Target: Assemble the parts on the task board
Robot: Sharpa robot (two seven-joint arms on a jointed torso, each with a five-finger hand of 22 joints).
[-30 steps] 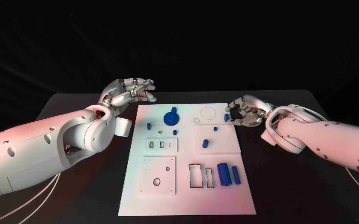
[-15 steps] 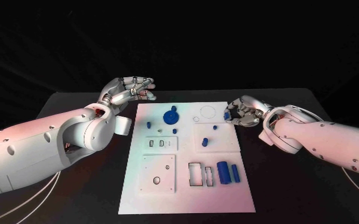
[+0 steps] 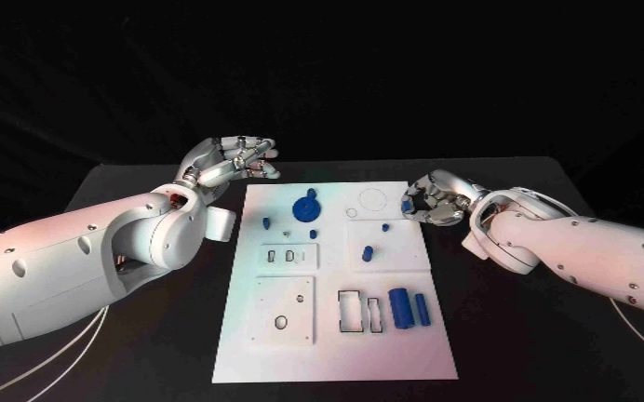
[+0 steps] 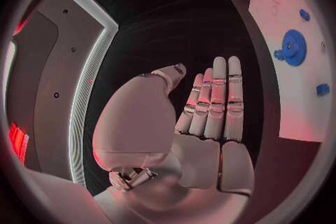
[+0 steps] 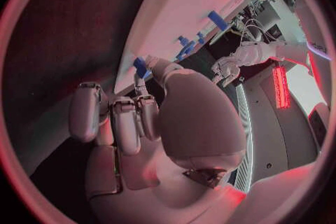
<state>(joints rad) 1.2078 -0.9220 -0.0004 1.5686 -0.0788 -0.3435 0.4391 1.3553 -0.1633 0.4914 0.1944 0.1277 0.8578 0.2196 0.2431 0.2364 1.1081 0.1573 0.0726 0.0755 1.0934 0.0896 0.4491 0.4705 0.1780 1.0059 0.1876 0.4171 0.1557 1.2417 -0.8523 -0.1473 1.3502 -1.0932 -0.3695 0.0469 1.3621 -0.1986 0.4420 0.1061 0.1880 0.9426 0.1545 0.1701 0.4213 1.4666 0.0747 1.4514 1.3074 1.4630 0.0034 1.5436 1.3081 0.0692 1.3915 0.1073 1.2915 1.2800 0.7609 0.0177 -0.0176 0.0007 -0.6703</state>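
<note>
My right hand (image 3: 432, 201) sits at the far right edge of the task board (image 3: 403, 346), pinching a small blue part (image 3: 407, 206) between thumb and fingers. My left hand (image 3: 231, 162) hangs over the black worktop (image 3: 537, 346) just past the board's far left corner, fingers loosely curled and close together, holding nothing. A blue gear (image 3: 307, 206) lies at the far end of the board, and two blue cylinders (image 3: 409, 309) lie near its near right side.

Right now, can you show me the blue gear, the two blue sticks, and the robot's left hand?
gear (image 3: 307, 207), head view, on its round middle.
sticks (image 3: 401, 310), head view, on the middle of the thicker stick.
left hand (image 3: 236, 162), head view, on the curled fingers.
</note>
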